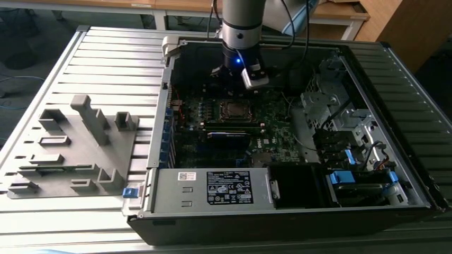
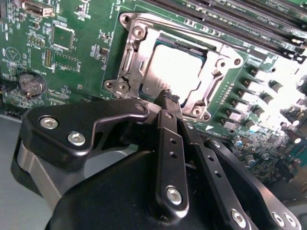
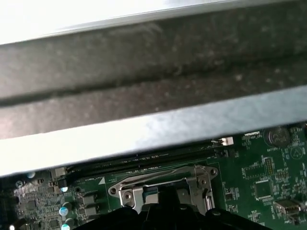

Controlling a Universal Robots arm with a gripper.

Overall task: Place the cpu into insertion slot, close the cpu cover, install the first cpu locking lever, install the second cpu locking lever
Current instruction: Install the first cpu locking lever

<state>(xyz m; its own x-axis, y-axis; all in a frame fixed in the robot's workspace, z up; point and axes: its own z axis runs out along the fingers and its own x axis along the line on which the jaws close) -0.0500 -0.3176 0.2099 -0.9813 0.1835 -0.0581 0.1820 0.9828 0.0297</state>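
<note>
**CPU seated, cover down, gripper closed over the socket**

The cpu [image 2: 180,67] is sitting flat in the insertion slot [image 2: 139,81], dull grey metal top facing up and catching glare in the second wrist view. It's square, so no long axis to call; its edges are lining up with the socket edges. The cpu cover [image 2: 218,62] is lying down around it, a shiny silver frame with the chip showing through the window. The same frame is showing in the first wrist view [image 3: 163,182], with a memory slot [image 3: 144,163] running alongside it.

The gripper [image 2: 169,98] is hanging just over the near edge of the cover, fingers pressed together with nothing between them. Can't tell whether the tip is touching metal.

In the exterior view the socket [image 1: 233,109] is sitting mid-motherboard [image 1: 276,143] inside the open computer case [image 1: 395,174], with the arm [image 1: 240,21] coming down over it. A grey parts tray [image 1: 71,153] is lying well apart at the exterior view's left.
</note>
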